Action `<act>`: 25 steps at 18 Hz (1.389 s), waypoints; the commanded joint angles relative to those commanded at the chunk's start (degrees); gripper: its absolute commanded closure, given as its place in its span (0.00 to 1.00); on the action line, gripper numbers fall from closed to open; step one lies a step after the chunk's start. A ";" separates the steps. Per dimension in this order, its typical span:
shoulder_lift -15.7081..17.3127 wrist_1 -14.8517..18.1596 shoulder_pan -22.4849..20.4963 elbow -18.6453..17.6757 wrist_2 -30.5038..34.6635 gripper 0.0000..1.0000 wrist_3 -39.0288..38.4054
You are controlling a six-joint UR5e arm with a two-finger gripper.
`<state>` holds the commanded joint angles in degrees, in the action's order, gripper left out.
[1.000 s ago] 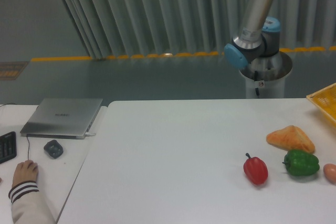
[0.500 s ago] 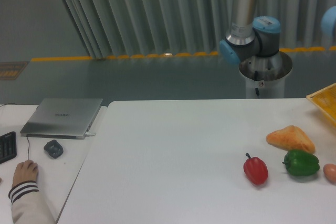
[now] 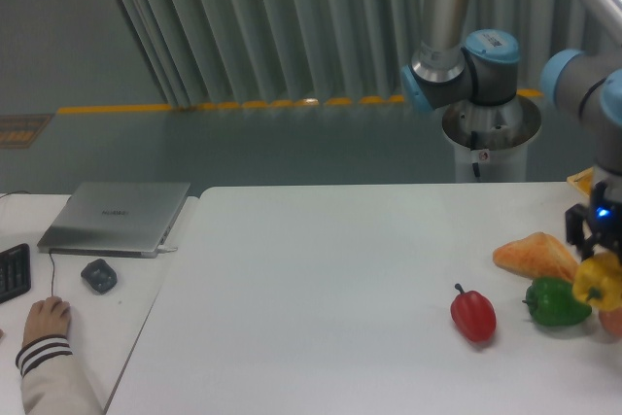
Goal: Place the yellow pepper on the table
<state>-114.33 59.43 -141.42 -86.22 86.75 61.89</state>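
Note:
My gripper [image 3: 598,258] has come in at the right edge of the view and is shut on the yellow pepper [image 3: 599,282], a glossy bright yellow lobed pepper hanging below the fingers. The pepper is held well above the white table [image 3: 321,308], in the view right beside the green pepper [image 3: 555,302] and partly in front of it.
A red pepper [image 3: 473,314] lies left of the green one, an orange bread-like wedge [image 3: 536,257] behind them. A yellow basket edge [image 3: 580,180] sits at the far right. On the left desk are a laptop [image 3: 119,216], a mouse [image 3: 98,274] and a person's hand [image 3: 45,319].
The arm has swung in from the right: the gripper with the yellow pepper, out of view before, now hangs well above the table, beside the green pepper in the view. The other objects have not moved.

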 joint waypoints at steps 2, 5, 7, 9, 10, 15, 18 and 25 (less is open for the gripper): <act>-2.81 -2.21 1.76 0.96 1.92 0.68 -2.90; -5.02 -2.39 4.40 2.20 6.94 0.67 -4.84; -5.46 -2.57 4.49 2.11 7.03 0.67 -5.20; -5.46 -2.57 4.49 1.94 7.03 0.55 -5.20; -5.38 -2.57 4.49 1.85 7.03 0.47 -5.20; -4.41 -2.39 4.58 1.50 7.21 0.00 -4.67; -0.55 -2.04 4.32 -0.26 6.59 0.00 -4.58; 5.26 8.77 -2.52 0.35 6.59 0.00 8.20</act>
<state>-109.08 68.20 -143.95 -85.87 93.34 70.08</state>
